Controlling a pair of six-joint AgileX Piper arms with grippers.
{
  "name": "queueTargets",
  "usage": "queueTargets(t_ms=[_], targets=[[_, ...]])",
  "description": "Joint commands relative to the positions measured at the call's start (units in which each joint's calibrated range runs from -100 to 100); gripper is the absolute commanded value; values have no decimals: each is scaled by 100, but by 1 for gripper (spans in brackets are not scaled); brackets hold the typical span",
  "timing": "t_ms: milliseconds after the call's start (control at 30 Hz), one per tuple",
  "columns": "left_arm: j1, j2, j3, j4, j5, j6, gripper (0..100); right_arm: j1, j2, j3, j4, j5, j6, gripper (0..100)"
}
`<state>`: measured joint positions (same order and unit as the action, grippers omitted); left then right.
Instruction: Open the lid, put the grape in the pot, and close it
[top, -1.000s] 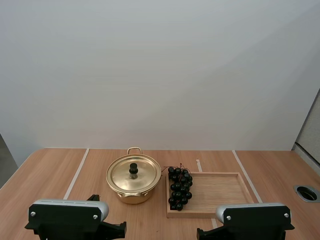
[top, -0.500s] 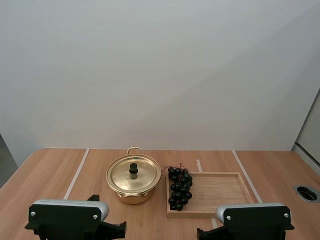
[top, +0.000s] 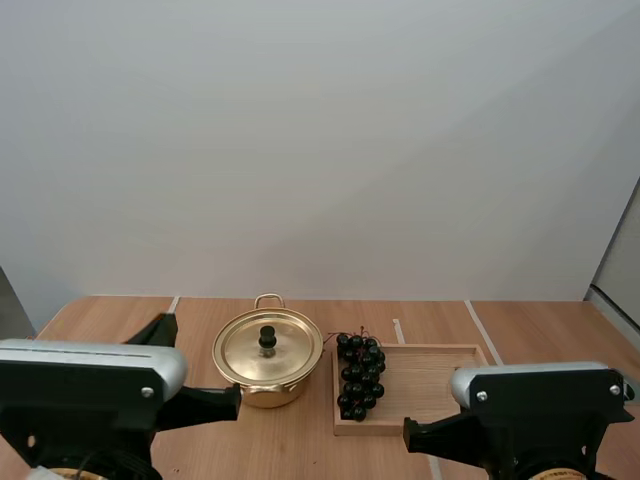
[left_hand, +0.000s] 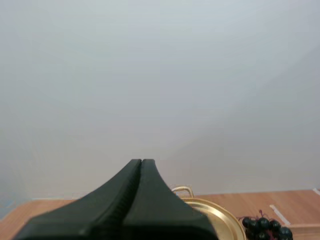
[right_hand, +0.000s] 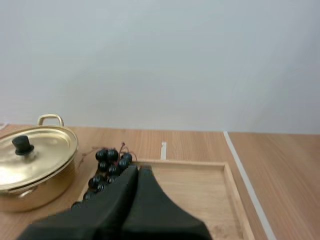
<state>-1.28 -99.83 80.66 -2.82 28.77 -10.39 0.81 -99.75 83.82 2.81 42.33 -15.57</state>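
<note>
Pot (top: 264, 391): stands on the table (top: 100, 325), gold, with one loop handle on its far side.
Lid (top: 248, 356): sits on the pot, black knob up.
Grapes (top: 360, 375): a dark bunch just right of the pot, lying along the tray's left edge.
Tray (top: 445, 385): wooden, just right of the pot.
Left gripper (left_hand: 141, 162): fingers pressed together into one wedge, holding nothing; on the near side of the pot, off to its left.
Right gripper (right_hand: 138, 170): fingers pressed together, holding nothing; right of the pot, on the near side of the grapes.

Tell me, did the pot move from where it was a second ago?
No. The pot sits in the same spot as before, just left of the wooden tray.
</note>
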Motion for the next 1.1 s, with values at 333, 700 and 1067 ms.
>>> queueTargets(t_ms=[333,700,1067], targets=[[10,-17,-1335,46,1626,15,0,-20,-25,-1111,418,129,-16,0],[10,1156,-1335,46,1690,237,2,-20,1404,-1111,446,50,-39,19],[10,2705,-1335,46,1444,298,100,-20,1895,-1111,457,-1130,-39,100]])
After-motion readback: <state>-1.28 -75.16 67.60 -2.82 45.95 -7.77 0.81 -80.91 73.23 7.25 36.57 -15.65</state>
